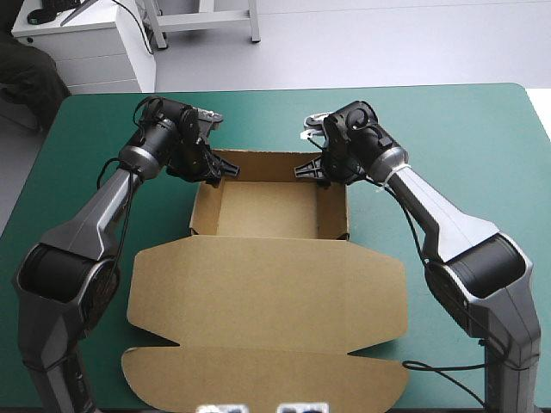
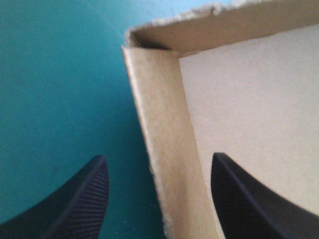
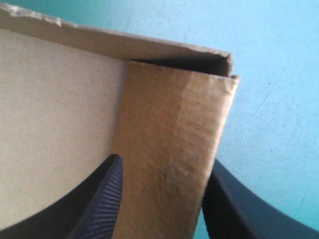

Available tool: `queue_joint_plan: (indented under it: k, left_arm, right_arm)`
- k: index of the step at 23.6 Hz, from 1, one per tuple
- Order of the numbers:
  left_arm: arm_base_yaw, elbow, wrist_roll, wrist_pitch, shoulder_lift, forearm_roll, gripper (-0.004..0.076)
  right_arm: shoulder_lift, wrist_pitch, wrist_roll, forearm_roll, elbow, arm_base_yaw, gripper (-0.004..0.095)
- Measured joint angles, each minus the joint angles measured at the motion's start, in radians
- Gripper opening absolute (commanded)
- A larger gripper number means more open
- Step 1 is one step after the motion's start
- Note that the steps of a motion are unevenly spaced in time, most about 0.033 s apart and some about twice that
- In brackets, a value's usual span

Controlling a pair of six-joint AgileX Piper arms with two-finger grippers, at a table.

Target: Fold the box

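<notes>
The box looks nearly done, walls up and lid flat, my left jaws wide and right jaws narrower astride side walls perhaps needing seating.

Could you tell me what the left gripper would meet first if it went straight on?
Most likely a side wall of the box: the left gripper stands open astride it, one finger over the teal-green cover, one inside the box. Depth is hard to judge.

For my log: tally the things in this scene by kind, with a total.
Brown box: 1
Grippers: 2, left gripper and right gripper
Teal-green cover: 1
Total: 4
</notes>
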Motion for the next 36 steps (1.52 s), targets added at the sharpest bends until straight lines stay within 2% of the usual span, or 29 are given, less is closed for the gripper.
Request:
queue_joint_plan:
  k: [6,14,16,18,19,20,21,22,25,28,31,36]
  left_arm:
    - [0.000,-0.079,0.000,0.003,-0.026,0.020,0.0435]
    - [0.000,-0.109,0.000,0.015,-0.156,0.067,0.0414]
    - [0.000,-0.109,0.000,0.015,-0.192,0.070,0.0387]
    - [0.000,-0.106,0.000,0.015,-0.253,0.069,0.0292]
    - [0.000,-0.099,0.000,0.014,-0.274,0.062,0.0196]
    - [0.000,-0.062,0.014,0.015,-0.338,0.029,0.0142]
    - [0.000,-0.034,0.028,0.015,-0.366,0.016,0.0034]
    - [-0.001,0.036,0.056,0.015,-0.443,0.003,-0.0006]
    - [-0.001,0.203,0.068,0.015,-0.590,0.037,-0.0008]
    - [-0.001,0.470,0.068,0.012,-0.771,0.042,-0.0008]
    - [-0.001,0.676,0.056,-0.042,-0.934,0.035,-0.0008]
    - [-0.001,0.947,0.056,-0.146,-1.146,0.035,-0.0008]
  right_arm:
    - [0.000,0.003,-0.005,-0.002,-0.084,0.000,0.0450]
    - [-0.040,0.005,-0.078,-0.004,-0.105,0.000,0.0448]
    - [-0.057,0.006,-0.081,-0.004,-0.105,0.000,0.0448]
    - [-0.075,0.007,-0.081,-0.006,-0.106,0.000,0.0448]
    - [-0.081,0.007,-0.081,-0.006,-0.106,0.000,0.0440]
    - [-0.089,0.008,-0.081,-0.007,-0.106,0.000,0.0441]
    - [-0.093,0.008,-0.081,-0.011,-0.106,0.000,0.0441]
    - [-0.100,0.008,-0.073,-0.019,-0.106,0.000,0.0441]
    - [-0.104,0.008,-0.049,-0.025,-0.106,-0.008,0.0441]
    - [-0.104,0.009,-0.040,0.052,-0.106,-0.056,0.0441]
    - [-0.104,0.009,-0.034,0.126,-0.106,-0.100,0.0441]
    - [-0.104,0.011,-0.034,0.154,-0.103,-0.106,0.0440]
